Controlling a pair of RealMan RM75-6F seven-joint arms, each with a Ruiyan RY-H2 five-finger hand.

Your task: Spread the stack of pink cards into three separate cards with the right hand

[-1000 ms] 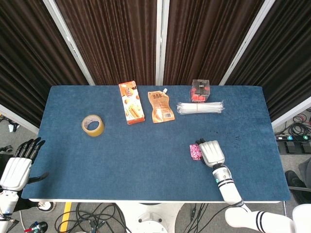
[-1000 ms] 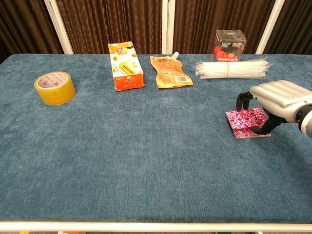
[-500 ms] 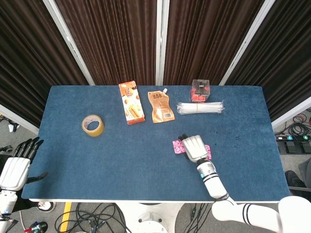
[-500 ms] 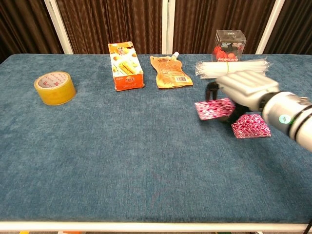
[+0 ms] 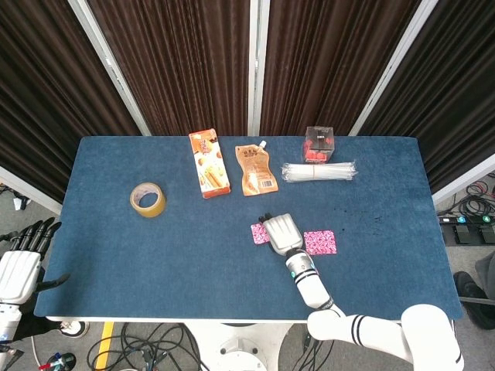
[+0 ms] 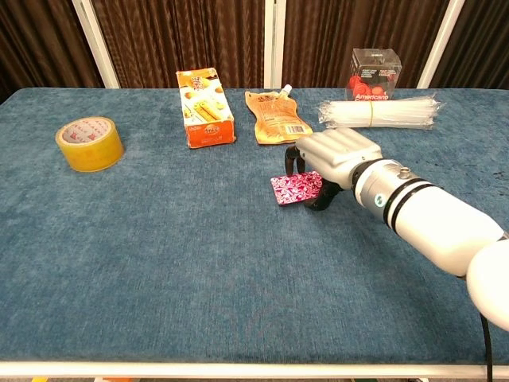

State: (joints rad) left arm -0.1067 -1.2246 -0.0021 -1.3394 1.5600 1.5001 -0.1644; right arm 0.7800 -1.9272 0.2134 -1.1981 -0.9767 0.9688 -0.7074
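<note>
A matt, napped blue cloth covers the table [image 6: 159, 263], its pile brushed into lighter and darker patches. The right hand [image 6: 338, 155] has smooth, glossy pale-grey plastic shells over dark fingers; the left hand [image 5: 19, 267] looks the same, white shell with black fingers. The pink card [image 6: 296, 189] under the right hand shows a shiny, patterned face, as does a second card [image 5: 319, 242], possibly foil or coated paper. The tape roll [image 6: 90, 143] is glossy, translucent amber. The orange box [image 6: 205, 118] is printed cardboard, the pouch [image 6: 277, 116] slick film, the straws bundle [image 6: 378, 112] clear plastic, the clear case [image 6: 375, 74] hard plastic. Curtains [image 5: 325, 62] hang in dark ribbed fabric.
</note>
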